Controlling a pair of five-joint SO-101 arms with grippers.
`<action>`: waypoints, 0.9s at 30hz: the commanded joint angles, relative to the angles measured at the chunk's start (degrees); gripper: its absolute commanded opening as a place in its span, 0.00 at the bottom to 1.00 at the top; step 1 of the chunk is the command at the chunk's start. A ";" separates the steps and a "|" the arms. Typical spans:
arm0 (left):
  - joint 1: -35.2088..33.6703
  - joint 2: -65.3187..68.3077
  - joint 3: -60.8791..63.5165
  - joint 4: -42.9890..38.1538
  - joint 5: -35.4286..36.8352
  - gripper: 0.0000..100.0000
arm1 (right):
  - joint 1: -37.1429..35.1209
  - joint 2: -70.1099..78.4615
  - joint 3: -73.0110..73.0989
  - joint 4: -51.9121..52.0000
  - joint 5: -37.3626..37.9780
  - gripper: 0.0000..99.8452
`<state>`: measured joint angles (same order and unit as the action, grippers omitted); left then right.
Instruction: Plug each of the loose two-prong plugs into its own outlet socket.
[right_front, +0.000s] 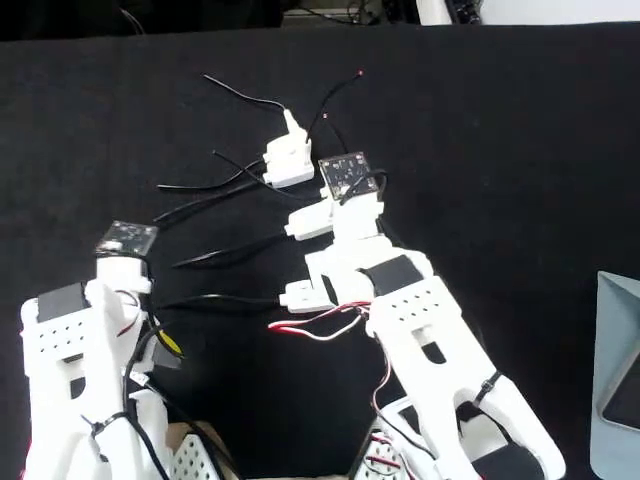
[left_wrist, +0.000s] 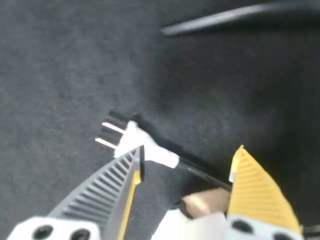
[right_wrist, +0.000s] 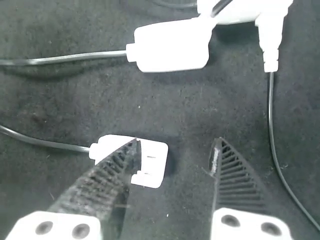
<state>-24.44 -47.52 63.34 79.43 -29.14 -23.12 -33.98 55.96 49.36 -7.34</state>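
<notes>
Since neither arm has anything in its grip, I'd call this the pickup stage. The left gripper is spread wide over a loose plug lying flat on the black cloth with its two prongs bare. The plug body sits right at one fingertip, not centred in the gap. The right gripper is wide too, one finger overlapping a white socket whose slots face the gap. Next, I reckon, the left must centre itself on the plug and pinch the body, clear of the prongs, while the right steadies the socket. Off on the right arm's side stands a grey bin with something dark inside that I can't make out.
</notes>
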 joint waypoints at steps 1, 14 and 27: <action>-4.79 -0.35 -0.75 -3.16 7.65 0.29 | 0.70 -1.71 -0.13 -1.14 -0.35 0.22; -13.41 0.26 -0.57 -3.78 8.88 0.29 | 0.70 -1.71 -0.13 -1.14 -0.18 0.22; -13.14 15.38 -0.13 -11.34 9.32 0.29 | 0.70 -1.45 -0.13 -1.05 -0.18 0.22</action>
<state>-37.36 -38.02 65.10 70.73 -20.44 -23.12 -33.98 55.96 49.36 -7.34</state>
